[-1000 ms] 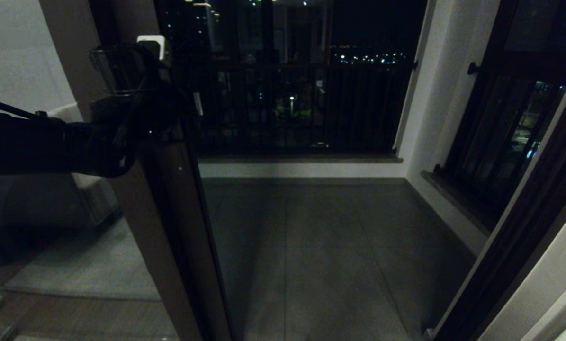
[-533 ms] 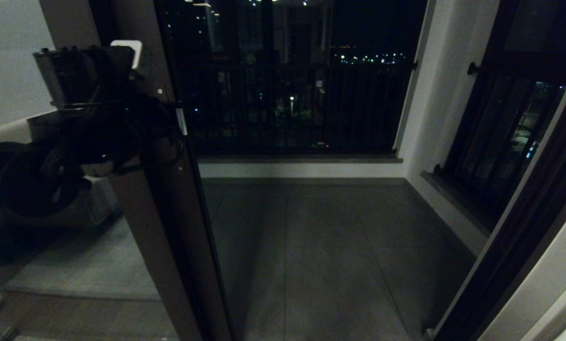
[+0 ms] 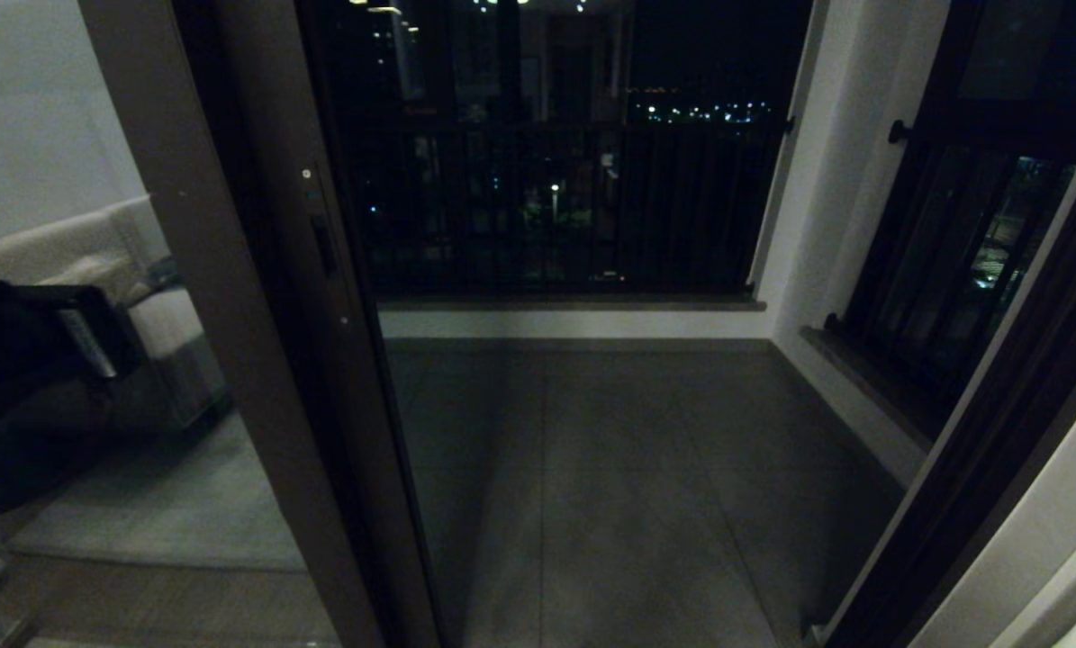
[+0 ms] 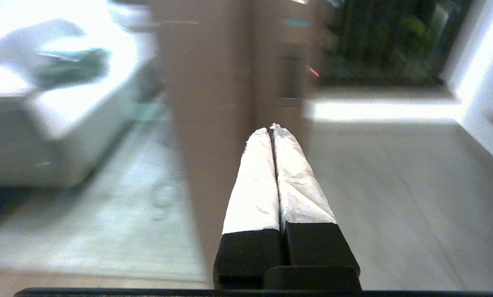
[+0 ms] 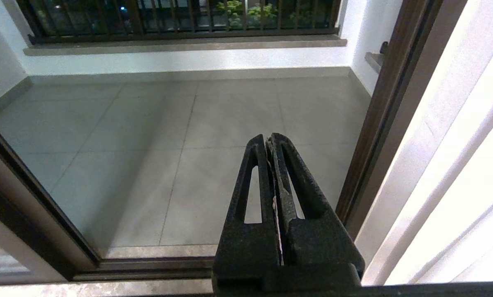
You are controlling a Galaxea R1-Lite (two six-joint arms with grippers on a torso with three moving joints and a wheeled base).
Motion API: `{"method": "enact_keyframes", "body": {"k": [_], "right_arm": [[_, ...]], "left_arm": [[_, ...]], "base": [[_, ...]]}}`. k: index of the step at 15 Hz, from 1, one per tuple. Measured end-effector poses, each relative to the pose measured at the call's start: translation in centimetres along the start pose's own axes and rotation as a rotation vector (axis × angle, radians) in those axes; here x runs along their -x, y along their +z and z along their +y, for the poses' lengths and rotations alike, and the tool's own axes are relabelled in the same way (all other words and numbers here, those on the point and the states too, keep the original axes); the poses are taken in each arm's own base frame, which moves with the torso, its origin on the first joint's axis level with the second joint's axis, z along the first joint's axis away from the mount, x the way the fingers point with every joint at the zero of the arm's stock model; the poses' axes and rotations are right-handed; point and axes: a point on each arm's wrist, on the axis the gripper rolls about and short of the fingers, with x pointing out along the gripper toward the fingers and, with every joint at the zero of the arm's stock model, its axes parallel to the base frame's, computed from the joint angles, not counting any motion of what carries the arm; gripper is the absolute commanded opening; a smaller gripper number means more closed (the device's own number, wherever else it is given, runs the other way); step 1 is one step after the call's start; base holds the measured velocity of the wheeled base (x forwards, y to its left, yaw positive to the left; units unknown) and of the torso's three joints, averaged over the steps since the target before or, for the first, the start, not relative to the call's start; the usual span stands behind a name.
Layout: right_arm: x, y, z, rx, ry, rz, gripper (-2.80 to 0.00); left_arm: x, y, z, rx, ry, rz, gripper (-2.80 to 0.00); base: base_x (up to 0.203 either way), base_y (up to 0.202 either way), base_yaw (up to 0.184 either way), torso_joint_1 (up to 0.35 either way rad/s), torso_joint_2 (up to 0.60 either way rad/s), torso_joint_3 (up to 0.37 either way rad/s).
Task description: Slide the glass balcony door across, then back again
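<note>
Hanging low at the head view's left edge, the left gripper [image 4: 273, 128] has its jaws pressed together on nothing, apart from the glass balcony door [image 3: 258, 297] whose brown stile and black handle [image 3: 323, 245] stand just beyond, with the balcony railing [image 3: 556, 207] farthest; the right gripper [image 5: 270, 138], jaws closed, points at the balcony floor [image 5: 155, 123].

Head view: from high up, looking forward and down through the doorway onto the balcony floor [image 3: 610, 486], railing [image 3: 574, 207] far ahead, door [image 3: 321, 360] stile near on the left. Left wrist view: from behind the left claw [image 4: 273, 128], facing that stile [image 4: 213, 123] close up. Right wrist view: from behind the right claw [image 5: 270, 138], low, facing the floor [image 5: 168, 132]. Shared by all three: floor and railing.
</note>
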Motion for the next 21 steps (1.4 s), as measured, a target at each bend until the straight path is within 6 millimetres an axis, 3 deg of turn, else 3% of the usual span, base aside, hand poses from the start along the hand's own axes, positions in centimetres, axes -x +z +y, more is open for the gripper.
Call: {"method": "enact_keyframes", "body": {"k": [4,6,8,11,15,19,21], "right_arm": [[0.0,0.0,0.0,0.000,0.000,0.000,-2.80],[0.0,0.0,0.0,0.000,0.000,0.001,-2.80],[0.0,0.0,0.0,-0.001,0.000,0.000,-2.80],[0.0,0.0,0.0,0.000,0.000,0.000,-2.80],[0.0,0.0,0.0,0.000,0.000,0.000,-2.80],[0.0,0.0,0.0,0.000,0.000,0.000,-2.80],[0.0,0.0,0.0,0.000,0.000,0.001,-2.80]], "left_arm": [[9.3,0.2,3.0,0.000,0.073,-0.080,-2.80],[13.9,-1.0,4.0,-0.011,0.114,-0.100,-2.80],[16.5,-3.0,4.4,-0.015,0.187,-0.128,-2.80],[17.2,-6.1,4.3,-0.152,0.170,-0.098,-2.80],[17.9,-7.4,4.1,-0.241,0.299,-0.129,-2.80],[18.4,-14.2,3.6,-0.232,0.054,-0.023,-2.80],[18.8,-16.6,3.3,-0.107,-0.066,0.056,-2.80]], "base": [[0.000,0.000,0.000,0.000,0.00,0.000],[0.000,0.000,0.000,0.000,0.00,0.000],[0.000,0.000,0.000,0.000,0.00,0.000],[0.000,0.000,0.000,0.000,0.00,0.000],[0.000,0.000,0.000,0.000,0.00,0.000],[0.000,0.000,0.000,0.000,0.00,0.000],[0.000,0.000,0.000,0.000,0.00,0.000]]}}
